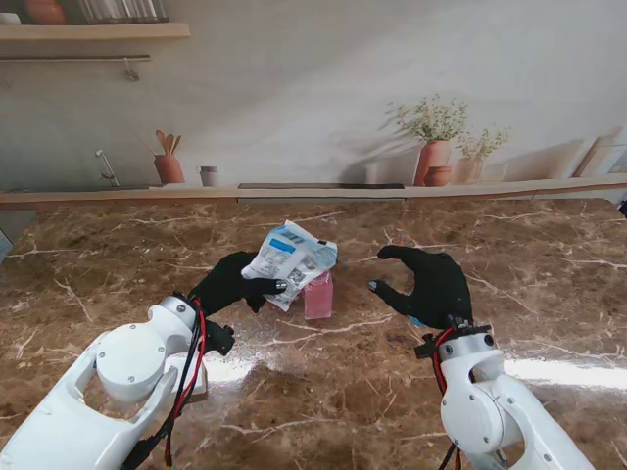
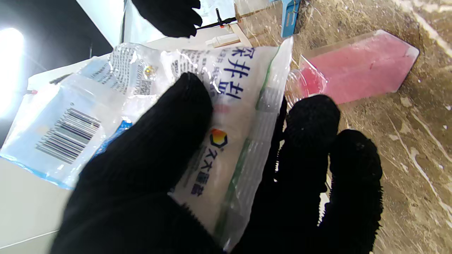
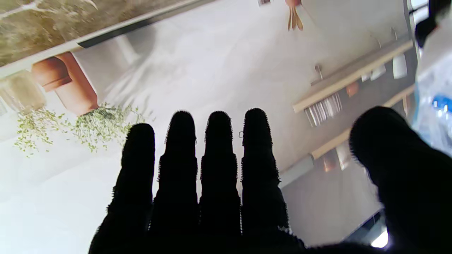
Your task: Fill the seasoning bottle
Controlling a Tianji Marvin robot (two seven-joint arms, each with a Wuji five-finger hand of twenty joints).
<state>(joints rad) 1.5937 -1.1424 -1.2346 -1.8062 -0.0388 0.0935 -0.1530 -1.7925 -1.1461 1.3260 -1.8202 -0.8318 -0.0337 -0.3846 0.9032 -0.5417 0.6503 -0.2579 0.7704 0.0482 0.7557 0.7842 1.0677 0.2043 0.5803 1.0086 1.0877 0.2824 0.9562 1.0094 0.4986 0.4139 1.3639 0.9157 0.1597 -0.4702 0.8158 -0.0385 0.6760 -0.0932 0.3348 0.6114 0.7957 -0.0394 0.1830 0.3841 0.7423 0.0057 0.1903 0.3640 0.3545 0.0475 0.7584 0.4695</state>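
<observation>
Here, the left hand (image 1: pixel 233 284) grips a seasoning bag (image 1: pixel 290 260) tipped over the pink bottle (image 1: pixel 318 295) at frame centre.
The bag hides the bottle's mouth; the right hand (image 1: pixel 429 284), fingers spread and empty, hovers right of it above the marble table (image 1: pixel 118 255).

My right hand (image 3: pixel 226 197) is spread, holding nothing: four black-gloved fingers (image 3: pixel 219 158) side by side, thumb (image 3: pixel 399 169) set apart. Beyond them are a pale wall, terracotta pots (image 3: pixel 67 83) with greenery, and a shelf (image 3: pixel 353 74).
</observation>
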